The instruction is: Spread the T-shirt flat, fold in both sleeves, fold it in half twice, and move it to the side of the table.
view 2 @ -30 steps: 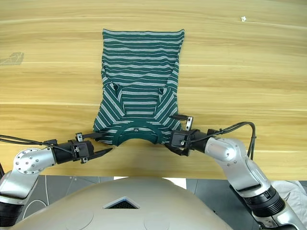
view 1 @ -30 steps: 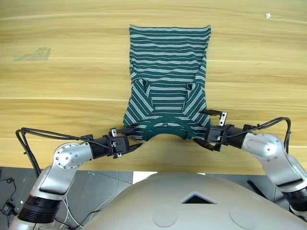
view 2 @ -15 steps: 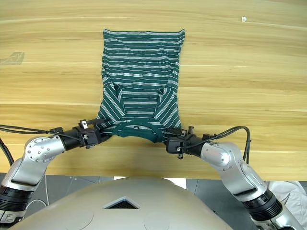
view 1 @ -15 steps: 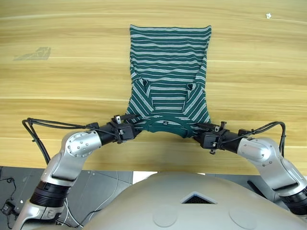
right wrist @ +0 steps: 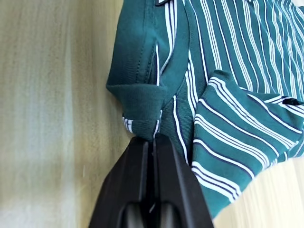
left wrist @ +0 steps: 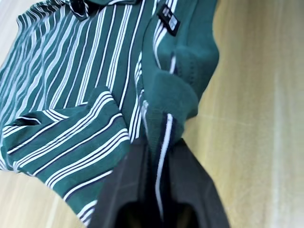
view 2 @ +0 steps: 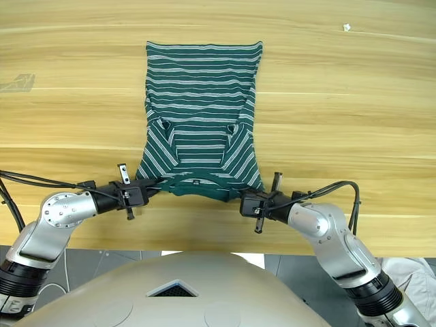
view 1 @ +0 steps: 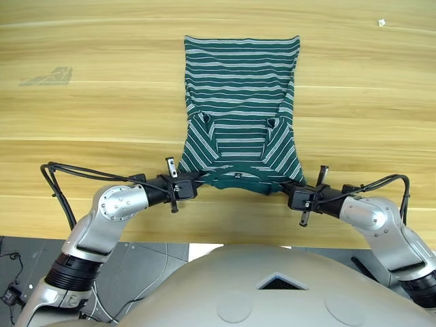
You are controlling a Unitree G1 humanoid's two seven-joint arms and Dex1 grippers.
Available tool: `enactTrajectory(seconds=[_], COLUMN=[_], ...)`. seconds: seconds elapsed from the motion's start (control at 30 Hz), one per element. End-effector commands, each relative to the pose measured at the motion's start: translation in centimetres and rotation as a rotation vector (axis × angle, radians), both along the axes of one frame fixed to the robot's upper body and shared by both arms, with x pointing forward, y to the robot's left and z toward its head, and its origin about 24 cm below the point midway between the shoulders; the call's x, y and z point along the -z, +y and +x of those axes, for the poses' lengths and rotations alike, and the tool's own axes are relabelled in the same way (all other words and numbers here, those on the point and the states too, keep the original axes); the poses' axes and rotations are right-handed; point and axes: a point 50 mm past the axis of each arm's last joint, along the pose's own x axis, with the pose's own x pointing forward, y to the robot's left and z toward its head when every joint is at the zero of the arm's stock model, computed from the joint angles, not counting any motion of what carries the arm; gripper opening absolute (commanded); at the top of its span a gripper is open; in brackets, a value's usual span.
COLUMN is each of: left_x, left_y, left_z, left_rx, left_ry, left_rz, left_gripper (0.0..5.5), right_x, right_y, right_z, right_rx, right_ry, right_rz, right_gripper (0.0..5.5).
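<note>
Tabletop (view 1: pixel 381 102) of pale wood grain spans the head views. Lying lengthwise on its middle is the T-shirt (view 1: pixel 240 88), dark green with thin white stripes, its straight hem on the far side and its neck end close to the near edge of the table. Both sleeves are folded inward over the body: the left sleeve (view 1: pixel 199 133) and the right sleeve (view 1: pixel 281 136) slant toward each other, so the shirt forms a narrow strip that widens a little toward the shoulders. The plain green collar (view 1: pixel 235 178) curves between the two grippers.

At the left end of the collar, the left gripper (view 1: pixel 191 182) is clamped onto the shirt. Its wrist view shows a bunched fold of green ribbing with one white stripe pinched between the dark fingers (left wrist: pixel 126 180). At the right end of the neckline, the right gripper (view 1: pixel 289 191) is likewise closed tight on the fabric, its fingers (right wrist: pixel 130 175) pressed together on a small folded corner of cloth.

A faint grey patch (view 1: pixel 46 76) marks the wood well to the left of the shirt. A tiny white scrap (view 1: pixel 381 22) lies at the far right. A small dark label (left wrist: pixel 168 14) sits inside the collar.
</note>
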Motion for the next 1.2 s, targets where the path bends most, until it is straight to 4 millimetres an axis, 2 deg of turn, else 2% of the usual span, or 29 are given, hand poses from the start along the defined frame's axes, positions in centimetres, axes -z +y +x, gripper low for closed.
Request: enactTrajectory(seconds=[0.03,0.2,0.27,0.37,0.47,0.6,0.73,0.87,0.97,1.1,1.2], left_x=[1.4,-0.9,-2.3,-4.4,-6.1,-7.8,-8.5,-8.2,-7.8,-7.0,-6.6], left_y=[1.4,0.9,0.7,1.1,1.5,1.8,1.1,0.1,-0.4,-0.8,-1.5], left_z=[-1.9,-3.0,-2.7,-1.1,1.6,5.9,10.9,16.6,19.4,22.3,23.6], left_rx=[0.007,0.094,0.104,0.103,0.103,0.104,0.071,-0.031,-0.088,-0.202,-0.281], left_ry=[0.158,0.175,0.153,0.083,-0.003,-0.064,-0.114,-0.187,-0.213,-0.273,-0.323], left_rz=[0.068,-0.043,-0.096,-0.11,-0.083,-0.047,-0.024,0.023,0.061,0.128,0.171], left_gripper=[0.05,0.05,0.05,0.05,0.05,0.05,0.05,0.05,0.05,0.05,0.05], right_x=[-0.5,-2.3,-3.6,-6.3,-8.4,-10.0,-11.5,-11.2,-10.6,-8.5,-6.9], right_y=[-0.2,-0.9,-1.5,-2.4,-2.9,-2.8,-2.4,-1.4,-0.9,0.4,0.9], right_z=[-1.2,-2.1,-1.3,1.0,2.9,5.8,11.4,18.0,21.5,24.5,25.5], right_rx=[-0.038,-0.133,-0.129,-0.107,-0.108,-0.148,-0.127,-0.064,-0.032,-0.033,-0.015], right_ry=[0.082,0.101,0.041,-0.11,-0.188,-0.242,-0.33,-0.407,-0.459,-0.483,-0.496], right_rz=[0.011,-0.002,-0.024,-0.068,-0.094,-0.131,-0.18,-0.237,-0.295,-0.357,-0.392], right_gripper=[0.0,0.0,0.0,0.0,0.0,0.0,0.0,0.0,0.0,0.0,0.0])
